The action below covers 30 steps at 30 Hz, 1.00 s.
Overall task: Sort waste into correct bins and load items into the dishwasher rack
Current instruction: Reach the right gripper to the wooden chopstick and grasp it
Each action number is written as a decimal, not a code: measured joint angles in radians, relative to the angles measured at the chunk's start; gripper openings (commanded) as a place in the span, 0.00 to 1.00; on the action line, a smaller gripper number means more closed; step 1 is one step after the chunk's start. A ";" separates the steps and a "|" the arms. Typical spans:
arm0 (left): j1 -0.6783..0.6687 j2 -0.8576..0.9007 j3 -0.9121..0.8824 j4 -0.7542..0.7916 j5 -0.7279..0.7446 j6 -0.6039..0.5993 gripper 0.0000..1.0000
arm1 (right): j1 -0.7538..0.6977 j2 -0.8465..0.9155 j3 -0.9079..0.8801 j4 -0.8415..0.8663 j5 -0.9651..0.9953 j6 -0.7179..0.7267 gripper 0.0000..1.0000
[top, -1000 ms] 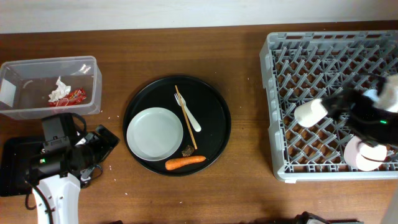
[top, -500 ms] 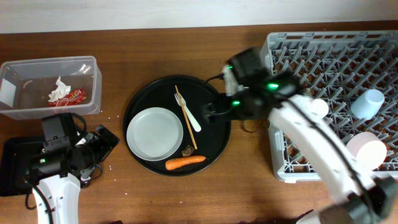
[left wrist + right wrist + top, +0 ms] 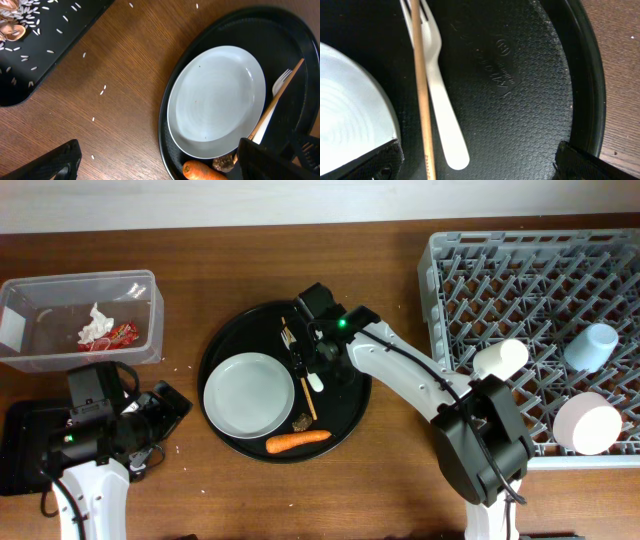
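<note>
Your right gripper (image 3: 308, 352) has swung from rack (image 3: 540, 270) to centre frame, jaws released; closing could snag stick (image 3: 421, 100) with fork (image 3: 437, 100).

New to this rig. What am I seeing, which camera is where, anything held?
Two robot arms at a table. One picture looks straight down; the others come from a camera on each wrist, its fingers at the bottom corners. The right arm reaches over the round black tray holding a white plate, fork, stick and carrot. The left arm sits by the shallow black tray. The clear tub has tissue and a wrapper; the grey rack has cups and a bowl. All fingers open, nothing held.
</note>
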 measured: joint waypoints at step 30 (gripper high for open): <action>0.000 0.000 0.000 0.000 0.000 0.000 0.99 | 0.088 0.087 -0.029 0.125 -0.003 0.000 0.55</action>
